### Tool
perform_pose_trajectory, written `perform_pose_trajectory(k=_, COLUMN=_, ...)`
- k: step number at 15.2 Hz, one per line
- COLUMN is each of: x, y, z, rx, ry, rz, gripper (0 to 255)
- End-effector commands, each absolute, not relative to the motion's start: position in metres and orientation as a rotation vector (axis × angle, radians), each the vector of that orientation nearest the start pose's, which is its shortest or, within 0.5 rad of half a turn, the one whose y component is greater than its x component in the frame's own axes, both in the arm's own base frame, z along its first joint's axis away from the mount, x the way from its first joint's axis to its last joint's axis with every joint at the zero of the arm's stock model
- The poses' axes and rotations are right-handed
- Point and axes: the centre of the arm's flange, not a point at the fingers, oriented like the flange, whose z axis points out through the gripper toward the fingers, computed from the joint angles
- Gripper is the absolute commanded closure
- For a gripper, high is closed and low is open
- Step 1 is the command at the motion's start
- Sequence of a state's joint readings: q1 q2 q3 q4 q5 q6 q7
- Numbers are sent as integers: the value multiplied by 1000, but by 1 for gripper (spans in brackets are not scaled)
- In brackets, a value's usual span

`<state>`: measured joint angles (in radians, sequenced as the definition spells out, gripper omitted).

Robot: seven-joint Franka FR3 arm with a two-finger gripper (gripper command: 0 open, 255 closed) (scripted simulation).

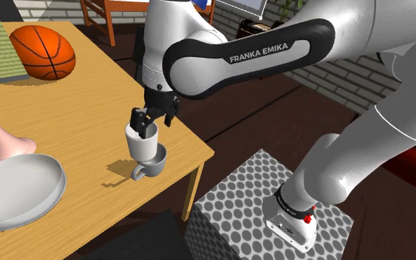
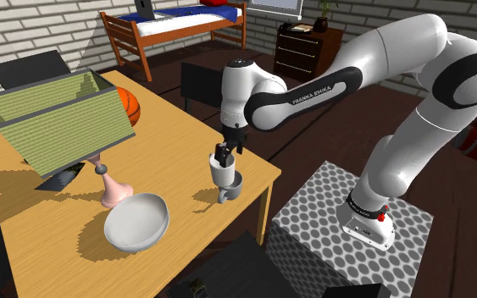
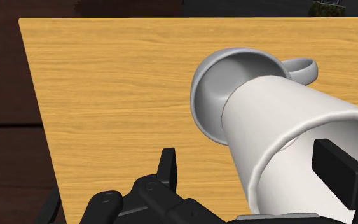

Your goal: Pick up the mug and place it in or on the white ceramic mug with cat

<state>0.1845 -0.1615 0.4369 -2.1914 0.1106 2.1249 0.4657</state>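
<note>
The white mug (image 3: 285, 127) is running off the wrist view's edge and covering much of the grey mug (image 3: 212, 89) beneath it. In the second exterior view the green box (image 2: 58, 118) is hiding most of the basketball (image 2: 130, 105); the shoulder view's left edge is cutting off the bowl (image 1: 21, 185)

An orange basketball (image 1: 42, 52), a pink lamp base (image 1: 7, 145) and a shallow grey bowl (image 1: 14, 193) sit on the wooden table (image 1: 88, 111).

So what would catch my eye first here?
Probably the big white arm, its black hand at the rim of a plain white mug above a grey handled mug near the corner of the wooden table. Then the orange basketball at the shoulder view's upper left.
</note>
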Motion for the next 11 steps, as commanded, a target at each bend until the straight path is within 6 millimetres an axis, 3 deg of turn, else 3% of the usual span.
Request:
perform_pose_trajectory(k=1, x=408, y=305, z=475, rx=-3071, ry=-152, rz=-84, gripper=0)
perform_pose_trajectory(k=3, x=407, y=303, z=499, rx=-3071, ry=-152, rz=-84, gripper=0)
perform_pose_trajectory(k=11, x=407, y=303, z=499, rx=-3071, ry=-152, rz=-84, gripper=0)
